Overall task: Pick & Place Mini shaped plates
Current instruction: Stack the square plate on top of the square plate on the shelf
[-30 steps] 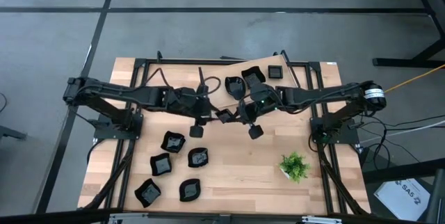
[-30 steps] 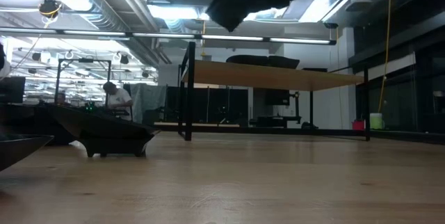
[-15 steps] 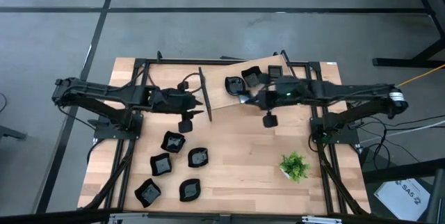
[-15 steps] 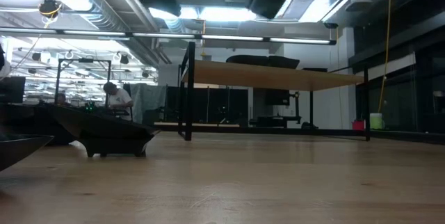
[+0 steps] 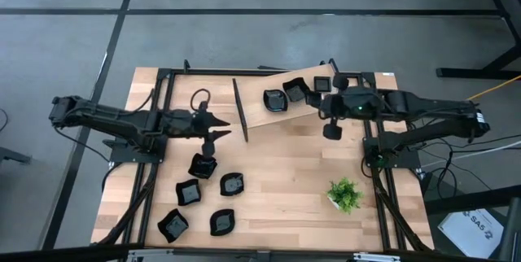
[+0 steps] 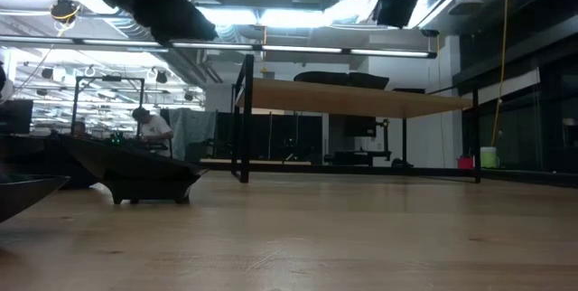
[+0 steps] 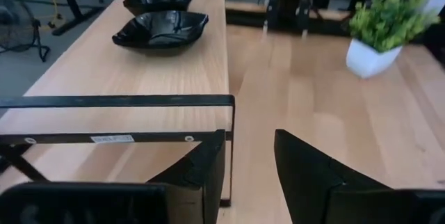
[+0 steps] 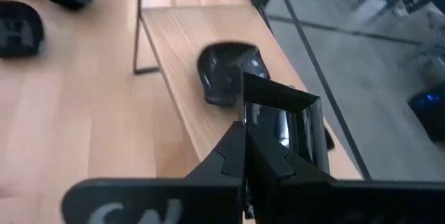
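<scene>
While both arms are extended over the wooden table (image 5: 277, 172), the mini shaped plates stand in two groups. Five black plates lie on the tabletop near the left arm: one (image 5: 203, 165) just beside the left gripper (image 5: 210, 137), two more (image 5: 189, 191) (image 5: 233, 184) next to it, and a last pair (image 5: 172, 224) (image 5: 221, 222) near the table's front edge. Three further plates (image 5: 274, 99) (image 5: 295, 91) (image 5: 323, 83) rest on the raised wooden shelf (image 5: 260, 115) at the back.

Left gripper: released. Its own camera shows the two fingers (image 7: 205, 168) apart with nothing between them, hanging over the black shelf frame (image 7: 118, 101).

Right gripper (image 5: 331, 128): clenched, fingers pressed together, positioned at the shelf's right end. In its wrist view a glossy square black plate (image 8: 281, 123) sits directly at the fingertips. Whether that plate is pinched by its rim or simply lies on the shelf behind them cannot be determined.

The potted plant (image 5: 345, 194) stands apart at the right and is not involved.

Assessment: work is partway through. If the shelf is the destination, three plates are placed, one may or may not be in hand, and five remain to be collected from the tabletop. Direction of transfer is not confirmed by these views alone.
</scene>
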